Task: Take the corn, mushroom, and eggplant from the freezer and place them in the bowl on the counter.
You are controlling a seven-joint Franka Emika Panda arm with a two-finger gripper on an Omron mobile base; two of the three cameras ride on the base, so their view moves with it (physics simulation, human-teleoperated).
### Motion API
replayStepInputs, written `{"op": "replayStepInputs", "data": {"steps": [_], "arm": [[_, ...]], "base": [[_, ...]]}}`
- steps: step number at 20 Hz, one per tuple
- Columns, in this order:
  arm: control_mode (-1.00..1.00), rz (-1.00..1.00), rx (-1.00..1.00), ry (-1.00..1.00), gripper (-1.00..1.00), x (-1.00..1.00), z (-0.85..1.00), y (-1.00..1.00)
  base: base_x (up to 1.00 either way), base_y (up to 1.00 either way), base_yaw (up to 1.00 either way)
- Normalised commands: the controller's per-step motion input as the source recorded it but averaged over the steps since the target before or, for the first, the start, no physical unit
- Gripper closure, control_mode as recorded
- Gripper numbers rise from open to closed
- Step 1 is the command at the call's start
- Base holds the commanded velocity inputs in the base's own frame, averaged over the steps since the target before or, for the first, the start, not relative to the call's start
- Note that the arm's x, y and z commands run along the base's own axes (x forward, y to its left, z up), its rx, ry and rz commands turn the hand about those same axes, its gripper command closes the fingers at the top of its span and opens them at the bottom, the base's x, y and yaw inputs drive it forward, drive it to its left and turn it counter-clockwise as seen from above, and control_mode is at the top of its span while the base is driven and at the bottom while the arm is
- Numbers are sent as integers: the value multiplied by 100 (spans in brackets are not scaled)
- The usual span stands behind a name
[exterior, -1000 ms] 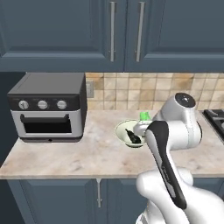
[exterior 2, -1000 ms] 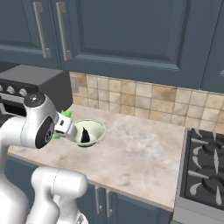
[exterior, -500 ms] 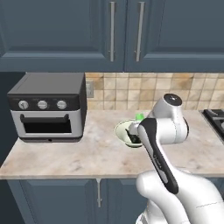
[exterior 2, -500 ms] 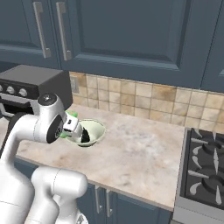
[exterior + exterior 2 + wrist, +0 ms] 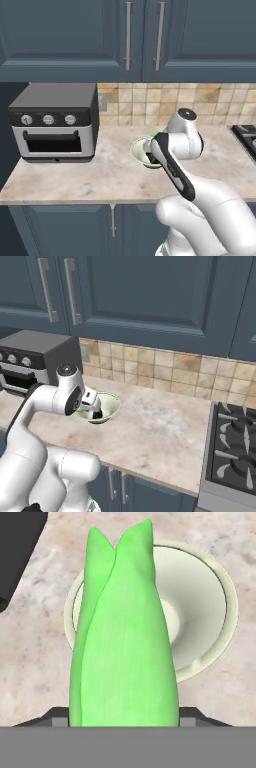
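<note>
The gripper (image 5: 94, 404) is clamped on the corn (image 5: 125, 637): in the hand view the bright green husk rises straight up between the 2 fingers (image 5: 192, 716), whose dark tips peek out on either side of its base. The husk's pointed end stretches over the bowl (image 5: 212, 612), covering most of the left half of it, and the bowl's pale hollow shows to the right of the cob.

The bowl (image 5: 114, 404) sits on the counter (image 5: 160, 436), a short way to the right of the toaster oven (image 5: 54, 122) in the left base view. In the right base view the hand hangs at the bowl's left rim with a sliver of green (image 5: 81, 411) just under it, and a dark shape lies inside the bowl; too small to tell what it is.

Compared with 1 second ago, the arm has folded in closer to the bowl: in the left base view the wrist then already hid the right part of the dish, and now it is a little further left over it. The bowl itself and the oven have not shifted. A stove (image 5: 235, 451) stands at the counter's right end.
</note>
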Motion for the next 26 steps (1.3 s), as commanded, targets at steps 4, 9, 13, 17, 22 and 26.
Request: {"op": "replayStepInputs", "data": {"steps": [4, 9, 13, 17, 22, 26], "arm": [[-100, 0, 0, 0, 100, 43, -26, -4], [-100, 0, 0, 1, 100, 24, -33, -1], [-100, 0, 0, 3, 100, 17, -40, -1], [-100, 0, 0, 5, 100, 24, -43, -1], [-100, 0, 0, 1, 100, 17, -26, 0], [-100, 0, 0, 0, 100, 12, -11, 0]], "base": [[0, 0, 0], [0, 0, 0], [0, 0, 0], [0, 0, 0], [0, 0, 0], [0, 0, 0]]}}
